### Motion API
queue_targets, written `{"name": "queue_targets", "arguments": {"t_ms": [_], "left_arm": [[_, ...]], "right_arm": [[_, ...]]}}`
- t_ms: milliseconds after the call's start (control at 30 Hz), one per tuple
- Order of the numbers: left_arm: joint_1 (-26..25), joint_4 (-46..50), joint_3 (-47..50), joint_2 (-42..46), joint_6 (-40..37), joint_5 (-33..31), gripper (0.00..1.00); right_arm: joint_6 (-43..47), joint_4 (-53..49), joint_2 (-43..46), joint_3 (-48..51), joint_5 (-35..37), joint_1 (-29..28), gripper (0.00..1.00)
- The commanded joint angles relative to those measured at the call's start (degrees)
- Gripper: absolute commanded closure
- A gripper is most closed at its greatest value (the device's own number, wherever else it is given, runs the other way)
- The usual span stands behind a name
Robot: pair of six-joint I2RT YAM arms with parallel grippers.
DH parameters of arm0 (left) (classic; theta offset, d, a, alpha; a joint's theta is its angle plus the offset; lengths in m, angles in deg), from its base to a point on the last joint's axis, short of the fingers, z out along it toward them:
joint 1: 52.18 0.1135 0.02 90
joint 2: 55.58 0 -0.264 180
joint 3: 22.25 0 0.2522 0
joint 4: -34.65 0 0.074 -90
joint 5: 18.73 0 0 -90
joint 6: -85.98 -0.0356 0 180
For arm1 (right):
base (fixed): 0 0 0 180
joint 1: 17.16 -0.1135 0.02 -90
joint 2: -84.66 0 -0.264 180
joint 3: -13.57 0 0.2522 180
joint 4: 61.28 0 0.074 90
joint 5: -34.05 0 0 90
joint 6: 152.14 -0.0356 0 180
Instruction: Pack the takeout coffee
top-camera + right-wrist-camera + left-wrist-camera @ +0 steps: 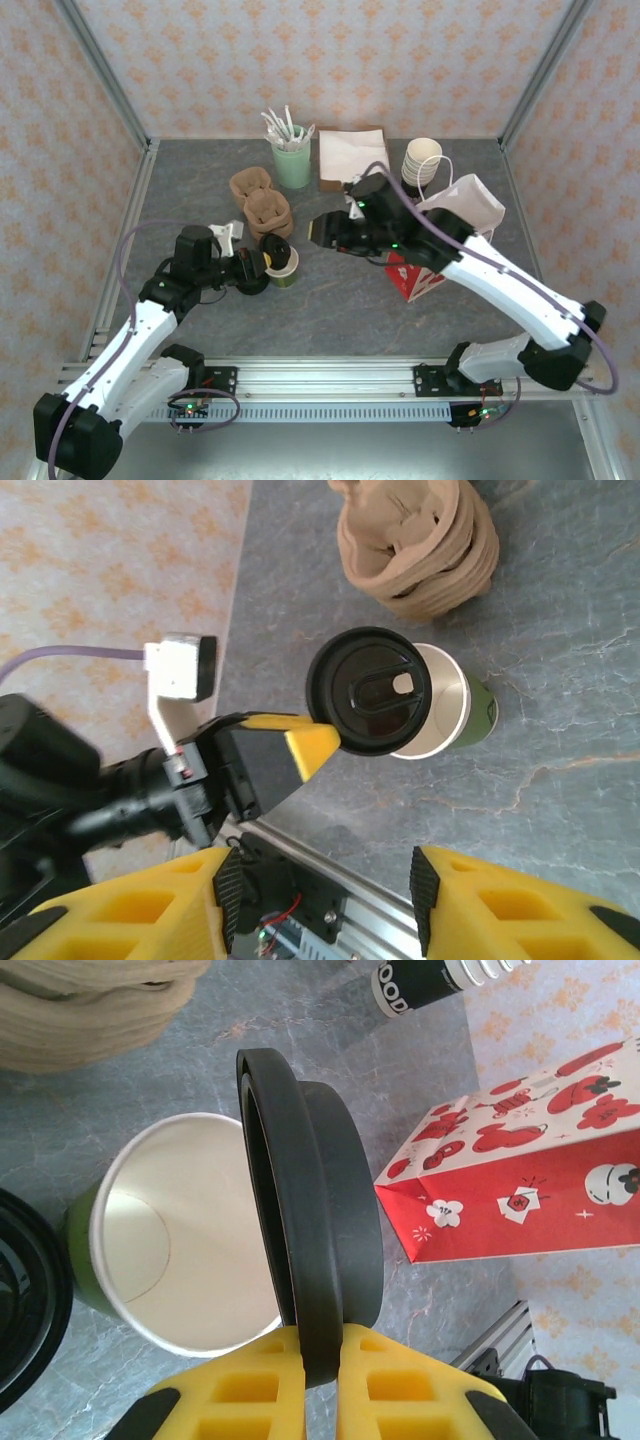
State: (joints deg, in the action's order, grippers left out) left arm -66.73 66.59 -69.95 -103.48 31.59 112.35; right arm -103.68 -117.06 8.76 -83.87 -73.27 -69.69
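while left pincer (320,1355) clamps the black lid (320,1220) at the takeout coffee (180,1250), right pincer (325,890) gapes.

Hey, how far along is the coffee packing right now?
Early. Nothing looks finished: the olive-green cup stands uncovered on the table. In hand: the left gripper is shut on the black lid, holding it edge-on at the cup's rim; the right gripper hangs open nearby, empty. Left: seating the lid, then packing the cup, probably into the red paper bag.
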Motion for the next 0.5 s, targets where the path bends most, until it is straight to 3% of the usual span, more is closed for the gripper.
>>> {"name": "queue_targets", "arguments": {"t_ms": [0,467], "left_arm": [[1.4,-2.2,1.2,0.3,2.1,2.7,0.88],[4.1,-5.1,5.1,0.8,5.0,6.3,0.82]], "right_arm": [[-5.4,9.5,-1.6,2.5,4.8,-0.5,0.5],[-7.2,14.1,-13.6,4.7,8.9,-0.6,0.43]]}}
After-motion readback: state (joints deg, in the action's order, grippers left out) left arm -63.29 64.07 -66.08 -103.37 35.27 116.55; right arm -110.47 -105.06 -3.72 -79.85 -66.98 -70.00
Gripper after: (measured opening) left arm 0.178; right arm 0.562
